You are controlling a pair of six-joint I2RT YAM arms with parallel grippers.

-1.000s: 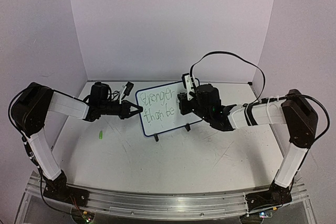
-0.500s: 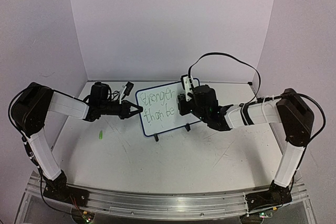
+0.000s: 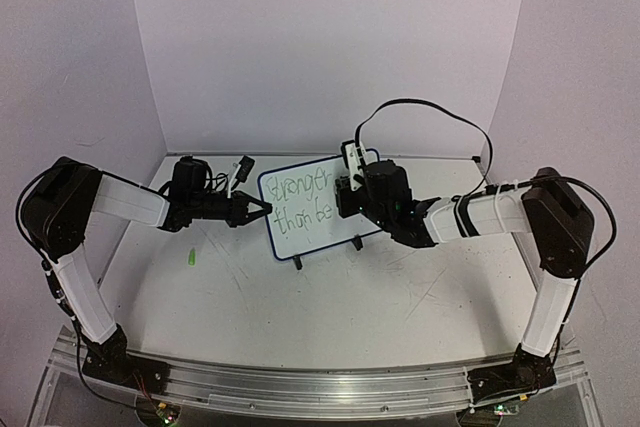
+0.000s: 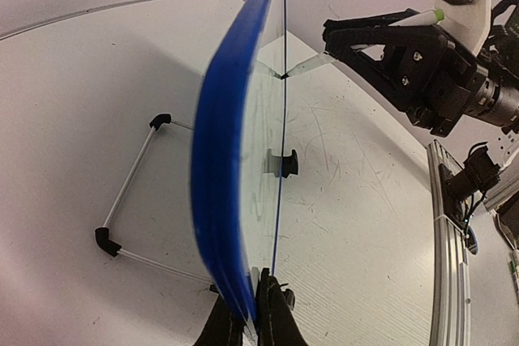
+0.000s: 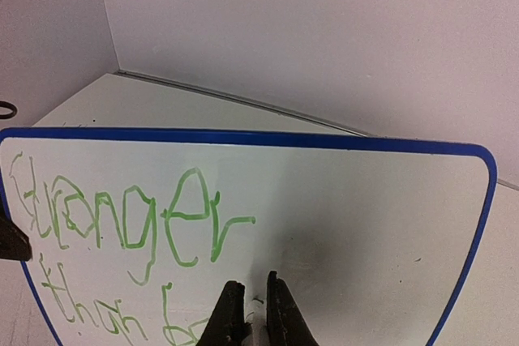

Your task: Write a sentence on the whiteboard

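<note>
The whiteboard (image 3: pixel 322 234) stands upright at the table's back middle, its frame blue. The sentence (image 3: pixel 303 201) is in green and reads "Stronger" over "than be". My left gripper (image 3: pixel 262 209) is shut on the board's left edge. In the left wrist view its jaws (image 4: pixel 251 313) pinch the blue edge (image 4: pixel 227 160). My right gripper (image 3: pixel 339 199) is shut on the white pen (image 4: pixel 413 18), whose tip (image 4: pixel 302 67) touches the board's face. In the right wrist view the gripper (image 5: pixel 258 313) sits just right of "be" in the lettering (image 5: pixel 122 224) on the whiteboard (image 5: pixel 381 216).
A small green cap (image 3: pixel 188 258) lies on the table at the left. Two black clip feet (image 3: pixel 297 264) (image 3: pixel 357 243) hold the board up. A wire stand (image 4: pixel 130 192) lies behind the board. White walls close the back and sides. A metal rail (image 4: pixel 450 241) runs along the near edge.
My right arm has shifted slightly left along the board with the pen. The left gripper and the board have not moved. The lettering looks the same.
</note>
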